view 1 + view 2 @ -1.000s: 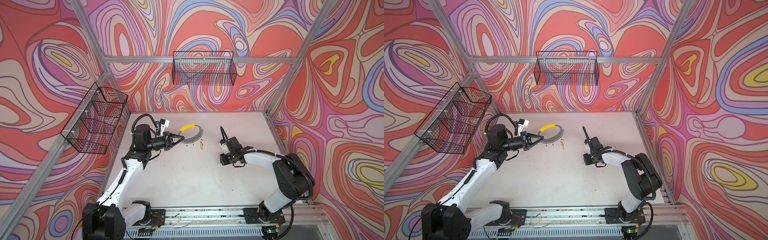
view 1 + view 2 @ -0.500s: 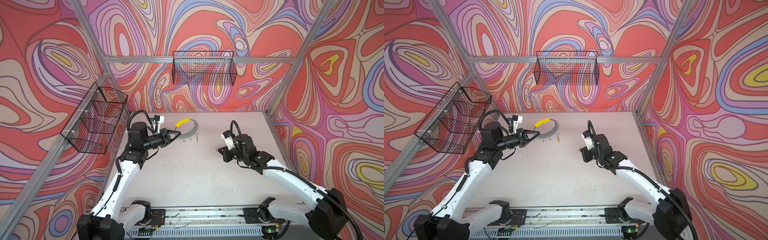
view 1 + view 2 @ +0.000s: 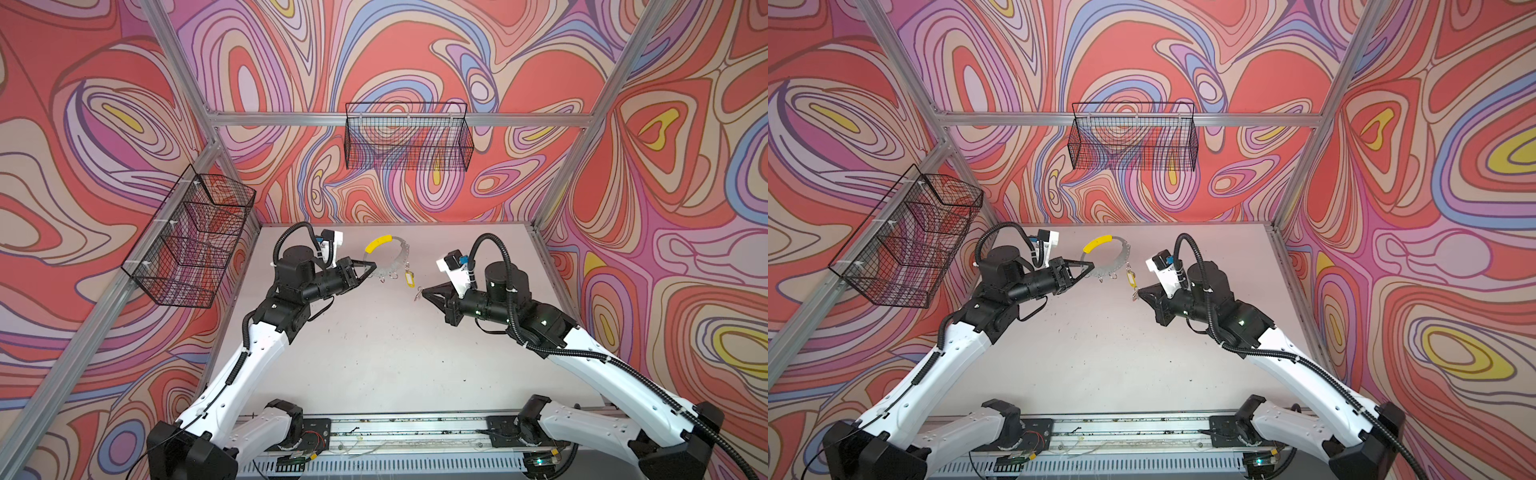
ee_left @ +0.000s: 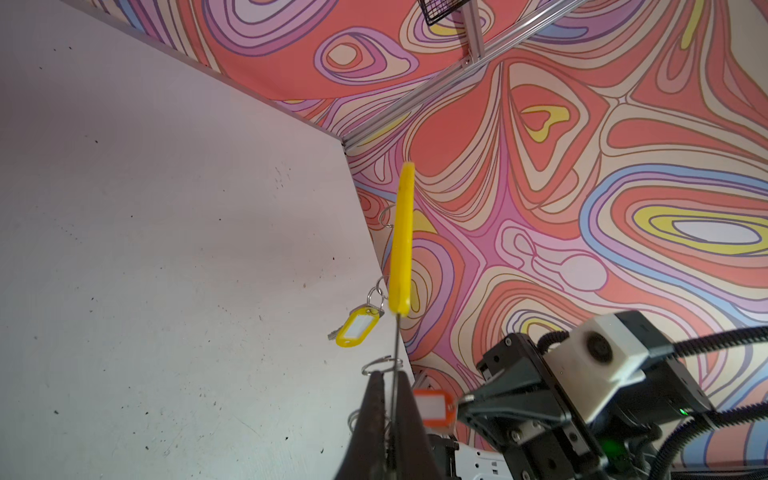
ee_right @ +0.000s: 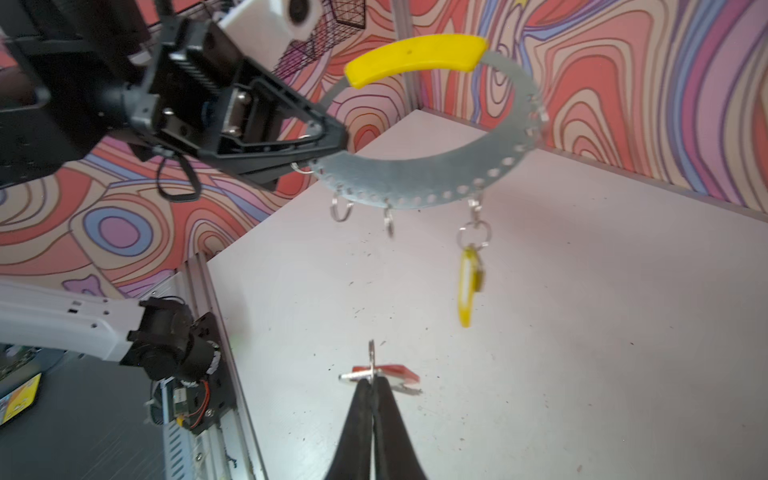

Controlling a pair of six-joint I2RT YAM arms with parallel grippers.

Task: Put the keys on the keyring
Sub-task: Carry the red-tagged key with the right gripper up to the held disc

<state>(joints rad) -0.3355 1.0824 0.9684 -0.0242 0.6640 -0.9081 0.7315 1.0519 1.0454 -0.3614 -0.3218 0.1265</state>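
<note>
**Top views:** Your L gripper (image 3: 372, 265) is clamped on the left rim of the keyring (image 3: 401, 254). It holds the ring clear of the table (image 3: 374, 357), yellow arc toward the back wall. The yellow-tag key (image 3: 410, 277) hangs from the ring's right side. Your R gripper (image 3: 424, 291) sits just right of and below that key, apart from the ring. Its jaws are pinched on the red-tag key (image 3: 417, 295), which is tiny at this range. Both top views show the same layout.

**Left wrist view:** The keyring (image 4: 402, 237) shows edge-on, a thin line running out from between the closed L gripper (image 4: 388, 376) to the yellow arc. The yellow-tag key (image 4: 357, 326) dangles beside that edge. The red-tag key (image 4: 432, 407) is blurred, at the R gripper's tip and near your L fingers.

**Right wrist view:** The R gripper (image 5: 372, 384) is closed on the metal of the red-tag key (image 5: 390, 374), with the tag just past the tips. The keyring (image 5: 415, 178) faces the cam, well apart from that key, with the L gripper (image 5: 332, 141) on its rim. Two split rings (image 5: 341, 210) hang from the rim. The yellow-tag key (image 5: 469, 286) hangs between ring and R gripper.
</note>
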